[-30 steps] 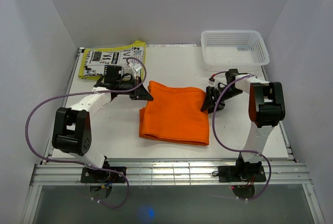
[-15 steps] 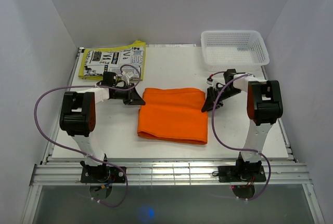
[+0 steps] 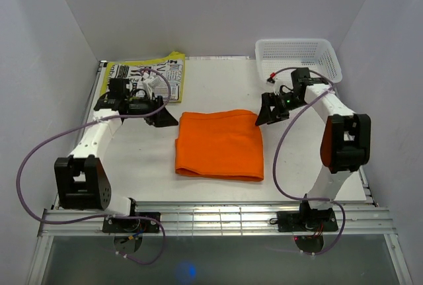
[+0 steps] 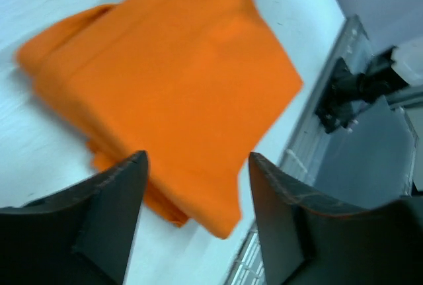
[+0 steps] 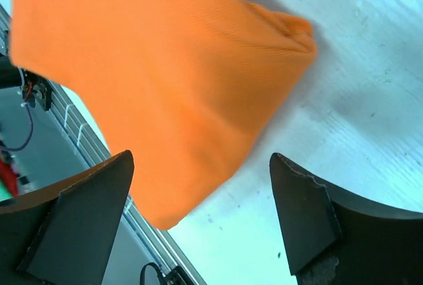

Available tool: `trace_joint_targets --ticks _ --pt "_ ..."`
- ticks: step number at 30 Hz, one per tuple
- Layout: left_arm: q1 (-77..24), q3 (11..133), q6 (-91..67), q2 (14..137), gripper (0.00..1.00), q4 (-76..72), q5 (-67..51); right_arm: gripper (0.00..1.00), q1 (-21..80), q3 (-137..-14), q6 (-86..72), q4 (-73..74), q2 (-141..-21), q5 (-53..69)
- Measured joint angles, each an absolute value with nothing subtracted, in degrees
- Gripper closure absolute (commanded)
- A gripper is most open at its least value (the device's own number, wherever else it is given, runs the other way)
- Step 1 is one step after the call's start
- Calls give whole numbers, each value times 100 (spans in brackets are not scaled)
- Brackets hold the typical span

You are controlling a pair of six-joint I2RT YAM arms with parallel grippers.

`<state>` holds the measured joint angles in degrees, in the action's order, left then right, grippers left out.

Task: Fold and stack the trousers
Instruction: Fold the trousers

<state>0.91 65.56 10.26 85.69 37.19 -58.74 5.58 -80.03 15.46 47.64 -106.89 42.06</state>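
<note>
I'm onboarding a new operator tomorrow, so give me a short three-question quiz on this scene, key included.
1. True or false: the trousers lie folded on the table, with nothing gripping them.
2. Where does the white mesh basket stand? A) at the table's far right corner B) at the near left corner C) on top of the trousers
3. Fill in: of the left gripper and the right gripper, the one nearer the printed paper is the ____ one.

Key: 1 true; 2 A; 3 left.
</note>
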Motion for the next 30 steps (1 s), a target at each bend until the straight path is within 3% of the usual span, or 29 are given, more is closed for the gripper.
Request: trace_joint_targets --ticks 5,9,16,22,30 --pt "-1017 5767 1190 7896 60 3809 -6368 15 672 -7881 1758 4923 -9557 4670" --pt "-1278 5231 1221 8560 66 3966 -6543 20 1201 -7579 2001 5164 -9601 5269" --pt "-1201 5216 1070 10549 75 4003 -6488 24 1776 -7043 2206 5507 -11284 5382" --pt "-622 5236 161 11421 64 3780 -6746 27 1745 -7238 1990 5489 -11611 5234" --pt "-180 5826 -202 10879 27 3450 -6062 26 1697 -8329 1704 5201 -11657 4650"
